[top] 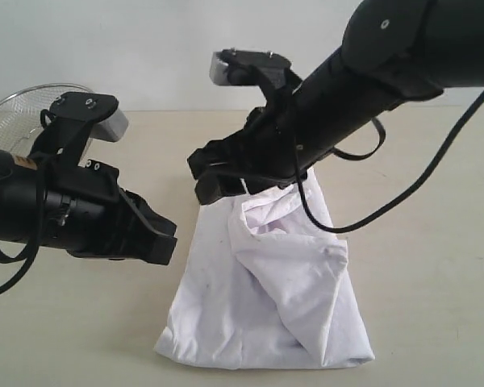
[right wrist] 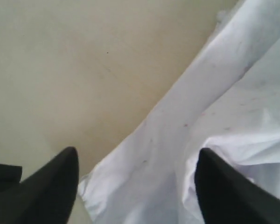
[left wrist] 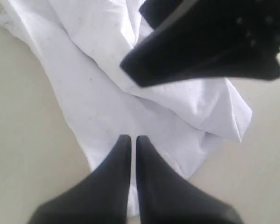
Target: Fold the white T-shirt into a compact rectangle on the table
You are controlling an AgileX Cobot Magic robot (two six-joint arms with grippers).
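Rumpled white T-shirt (top: 266, 298), matte beige table (top: 436, 266)

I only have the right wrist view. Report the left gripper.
Observer: The left gripper is shut and empty, tips by an edge of the white T-shirt.
Operator: Describe the shirt's whole shape.
Observer: A rumpled, roughly folded bundle on the table, narrower at the far end; no neat rectangle.
Operator: List anything else out there.
Observer: A wire-mesh basket sits at the far left of the exterior view.
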